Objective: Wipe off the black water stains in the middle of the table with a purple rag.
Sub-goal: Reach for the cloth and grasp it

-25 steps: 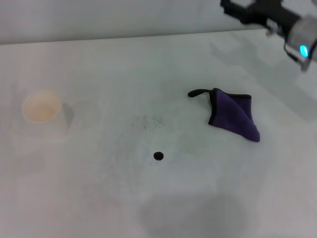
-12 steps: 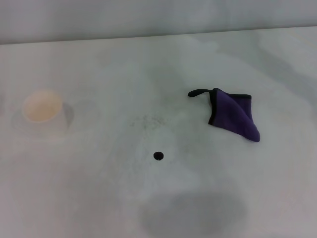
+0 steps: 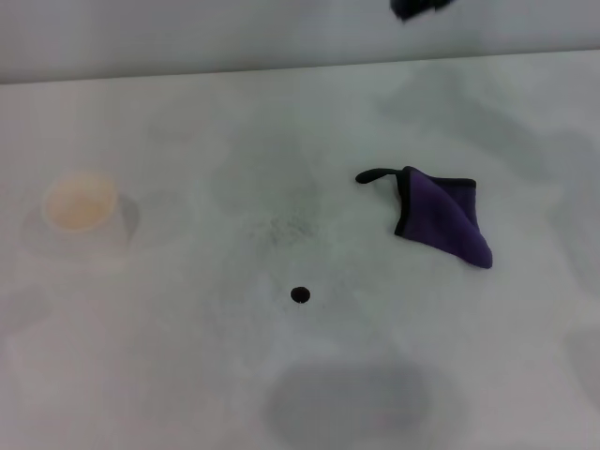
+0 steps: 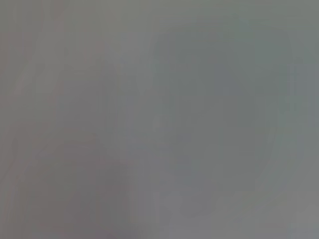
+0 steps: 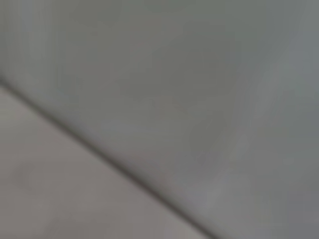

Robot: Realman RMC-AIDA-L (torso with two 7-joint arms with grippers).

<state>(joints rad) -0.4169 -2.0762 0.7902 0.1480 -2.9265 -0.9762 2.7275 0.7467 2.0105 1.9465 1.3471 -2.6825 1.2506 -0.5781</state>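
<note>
Purple rag (image 3: 439, 221) lies crumpled on the table (image 3: 187, 375), at about 2 o'clock from the black water stain (image 3: 299, 295), well apart. Paper cup (image 3: 82, 214) far off at 9 o'clock. Right hand (image 3: 417, 7): dark sliver at 12 o'clock edge, finger state can't tell. Left hand unseen.

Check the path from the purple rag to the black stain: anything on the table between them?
Nothing visible. The purple rag lies on the table to the robot's right of the black stain and farther from the robot, with bare surface between. The paper cup sits far off on the left.
</note>
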